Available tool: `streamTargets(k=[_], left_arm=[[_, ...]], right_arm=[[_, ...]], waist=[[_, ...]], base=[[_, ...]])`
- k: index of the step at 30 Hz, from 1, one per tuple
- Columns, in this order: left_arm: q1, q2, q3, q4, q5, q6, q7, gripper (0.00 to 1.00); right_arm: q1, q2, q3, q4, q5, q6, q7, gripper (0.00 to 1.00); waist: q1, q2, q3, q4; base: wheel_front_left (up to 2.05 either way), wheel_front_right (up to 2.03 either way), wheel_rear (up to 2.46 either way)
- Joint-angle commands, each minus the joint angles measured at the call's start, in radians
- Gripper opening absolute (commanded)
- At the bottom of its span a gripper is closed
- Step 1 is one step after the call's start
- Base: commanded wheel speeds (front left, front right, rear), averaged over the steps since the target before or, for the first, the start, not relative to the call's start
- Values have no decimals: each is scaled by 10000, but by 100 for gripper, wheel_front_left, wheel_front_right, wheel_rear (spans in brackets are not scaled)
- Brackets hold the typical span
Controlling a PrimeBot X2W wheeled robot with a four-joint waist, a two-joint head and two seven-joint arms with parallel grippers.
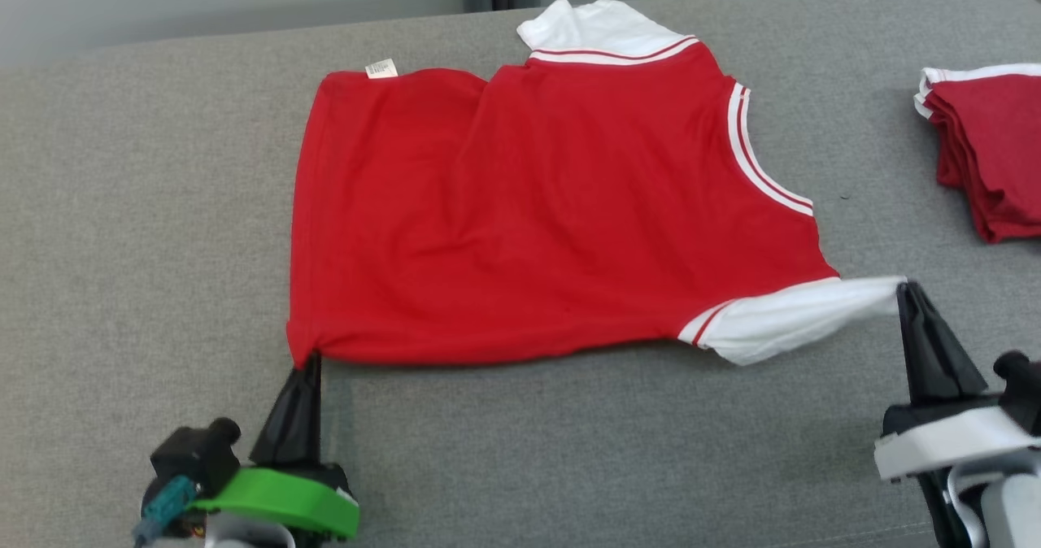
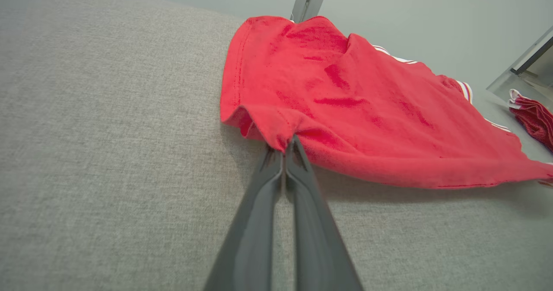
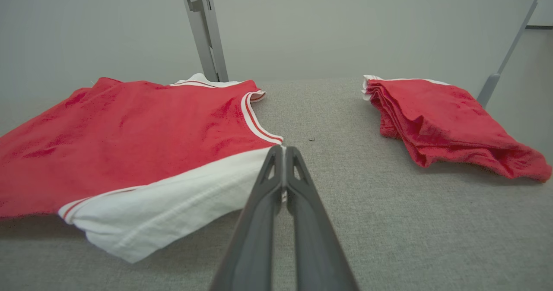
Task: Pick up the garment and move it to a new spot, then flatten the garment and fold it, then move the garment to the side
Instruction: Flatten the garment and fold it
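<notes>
The garment [image 1: 553, 206], a red shirt with white sleeves, lies spread on the grey fabric worktop [image 1: 146, 247]. It sits directly beyond both pincers and spans the gap between them.

Note the two grip points:
- **Left pincer:** The left pincer [image 1: 307, 363] is closed on the near hem corner, where the red cloth puckers into its tips. The left wrist view confirms the fingers [image 2: 255, 222] pressed together with fabric bunched at their ends.
- **Right pincer:** The right pincer [image 1: 905, 288] is closed on the cuff of the near white sleeve [image 1: 781, 320], which is drawn out to a point toward it.

Holding the two ends of the near edge apart keeps that edge taut and slightly raised off the worktop. Read this as the flattening step, with tension drawing the wrinkles out. Shallow creases remain across the body. At the far edge, away from the left pincer, the layers do not line up.

A stack of folded red garments [image 1: 988, 150] lies beyond the right pincer, to its outer side and well apart from the sleeve. It probably marks the side where finished pieces go.
</notes>
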Motion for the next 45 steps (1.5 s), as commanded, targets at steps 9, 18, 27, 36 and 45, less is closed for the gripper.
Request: streamTargets(k=[9,18,27,36,45], left_arm=[[-2748,648,-398,565,-244,22,-32,0],[-4442,1041,-823,1399,-411,22,-32,0],[-4974,831,-542,1534,-310,22,-32,100],[-3819,263,-76,1211,83,22,-30,100],[-3550,184,-197,2125,-73,21,-6,100]], right_arm=[[-3591,-629,506,1165,-590,-20,-38,0],[-6229,-1016,935,2716,-1413,-20,-37,0],[-7172,-736,489,3687,-1909,-20,-37,100],[-5447,-324,-140,2365,-1969,-20,-29,100],[-3990,66,-691,2591,-2185,-20,-29,100]], waist=[[0,0,1517,259],[0,0,2361,427],[0,0,2655,511],[0,0,2457,545],[0,0,2562,504]], base=[[0,0,0],[0,0,0],[0,0,0],[0,0,0],[0,0,0]])
